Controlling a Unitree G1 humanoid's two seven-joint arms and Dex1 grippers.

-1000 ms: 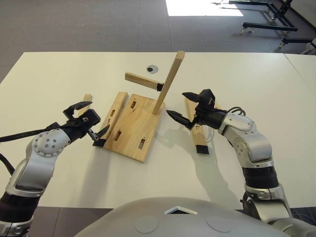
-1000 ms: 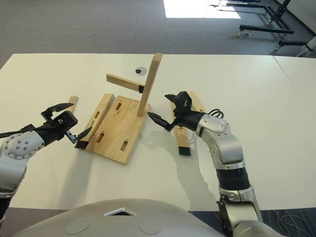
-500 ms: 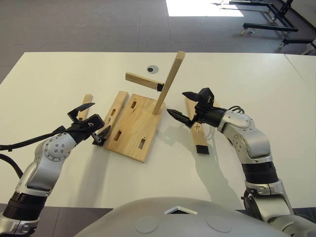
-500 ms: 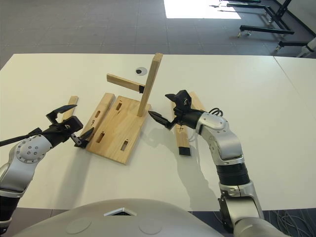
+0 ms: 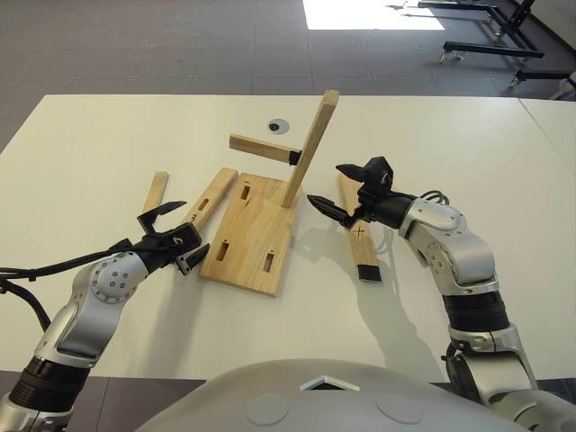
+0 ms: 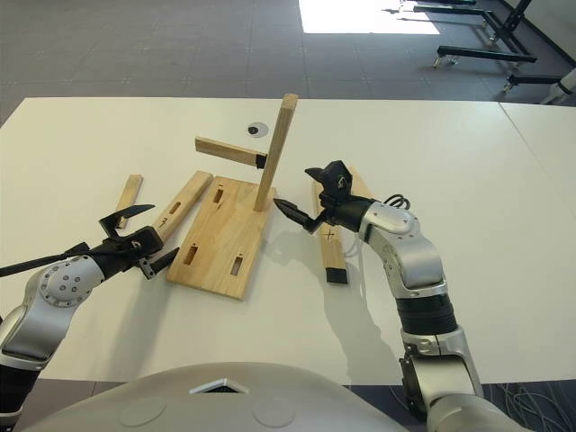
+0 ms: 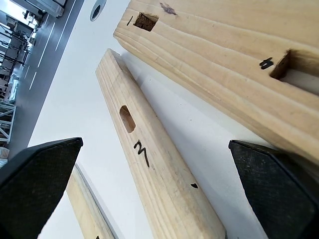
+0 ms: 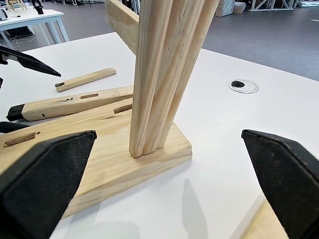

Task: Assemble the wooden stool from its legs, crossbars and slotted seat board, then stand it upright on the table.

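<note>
The slotted seat board (image 5: 247, 234) lies flat mid-table. One leg (image 5: 309, 148) stands tilted in its far right corner, and a crossbar (image 5: 261, 148) juts from that leg to the left. A loose leg (image 5: 209, 200) lies just left of the board, apart from it, with a short crossbar (image 5: 155, 193) farther left. Another leg (image 5: 357, 229) with a black foot lies right of the board. My left gripper (image 5: 187, 232) is open near the board's near left corner, holding nothing. My right gripper (image 5: 324, 183) is open beside the standing leg (image 8: 164, 74), not touching it.
A round cable grommet (image 5: 277, 127) sits in the table behind the crossbar. The white table (image 5: 468, 135) has wide bare room at the far right and along its near edge. Metal frames stand on the floor beyond.
My left gripper has dropped a little, still by the board's near left corner. The board's left edge has come off the loose leg and now lies flat. The right arm barely moved.
</note>
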